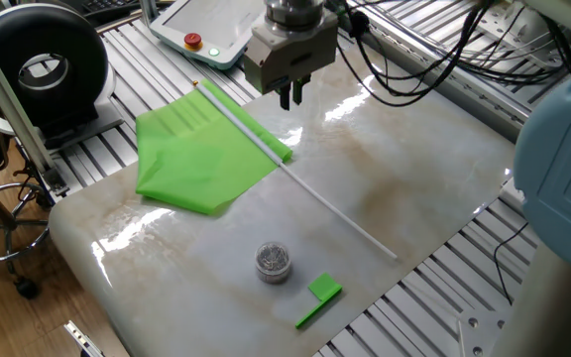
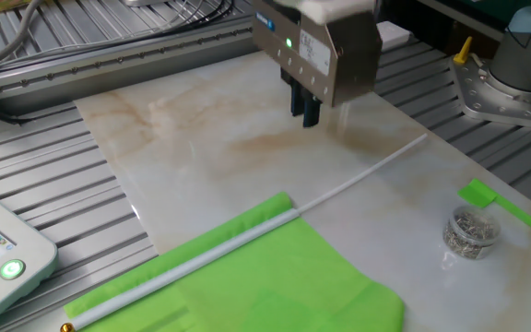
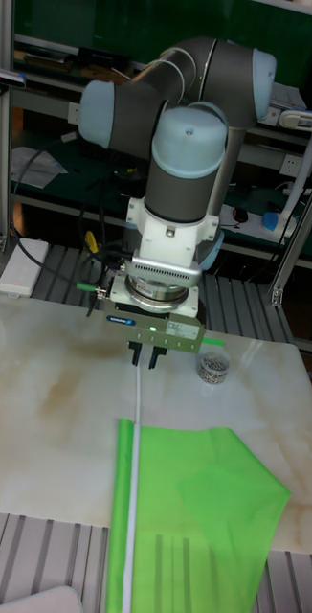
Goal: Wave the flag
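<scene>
The flag lies flat on the marble table top: its bright green sheet (image 1: 201,159) (image 2: 265,277) (image 3: 194,508) is at the left, and its thin white stick (image 1: 335,203) (image 2: 367,171) (image 3: 137,402) runs out across the middle. My gripper (image 1: 291,96) (image 2: 304,109) (image 3: 145,358) hangs in the air over the far side of the table. It is clear of the stick and points straight down. Its two dark fingers stand a little apart with nothing between them. In the tall fixed view the stick runs in line with the gap, below it.
A small clear jar of metal bits (image 1: 274,261) (image 2: 471,231) and a small green block with a flat strip (image 1: 317,300) (image 2: 491,201) sit near the stick's free end. A teach pendant (image 1: 201,30) lies beyond the table's corner. Slotted aluminium rails surround the slab.
</scene>
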Robot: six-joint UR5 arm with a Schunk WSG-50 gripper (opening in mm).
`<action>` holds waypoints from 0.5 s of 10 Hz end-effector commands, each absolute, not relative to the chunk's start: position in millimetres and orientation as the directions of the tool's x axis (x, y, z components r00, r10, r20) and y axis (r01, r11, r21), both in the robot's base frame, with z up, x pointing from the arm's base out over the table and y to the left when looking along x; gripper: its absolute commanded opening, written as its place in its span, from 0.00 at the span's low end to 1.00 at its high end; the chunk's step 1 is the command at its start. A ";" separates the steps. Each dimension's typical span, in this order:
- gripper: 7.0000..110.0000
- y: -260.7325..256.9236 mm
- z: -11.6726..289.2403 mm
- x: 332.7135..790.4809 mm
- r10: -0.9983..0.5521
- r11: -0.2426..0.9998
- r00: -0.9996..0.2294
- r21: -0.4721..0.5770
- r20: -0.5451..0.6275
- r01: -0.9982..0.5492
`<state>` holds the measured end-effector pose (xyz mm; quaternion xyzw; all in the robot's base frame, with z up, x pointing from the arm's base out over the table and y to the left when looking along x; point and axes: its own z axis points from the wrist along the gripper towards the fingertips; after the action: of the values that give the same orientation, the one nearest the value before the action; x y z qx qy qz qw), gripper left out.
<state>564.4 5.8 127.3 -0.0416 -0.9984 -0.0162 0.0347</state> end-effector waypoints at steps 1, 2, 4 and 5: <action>0.15 19.8 102.7 566.8 0.076 0.994 -0.996 0.073 0.047 0.079; 0.15 22.5 94.4 566.8 0.073 0.994 -0.997 0.081 0.040 0.076; 0.15 25.9 83.0 568.2 0.068 0.994 -0.997 0.087 0.026 0.070; 0.15 26.2 81.0 569.0 0.067 0.994 -0.998 0.085 0.023 0.068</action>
<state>566.9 19.5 93.3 -0.0347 -0.9987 -0.0331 0.0186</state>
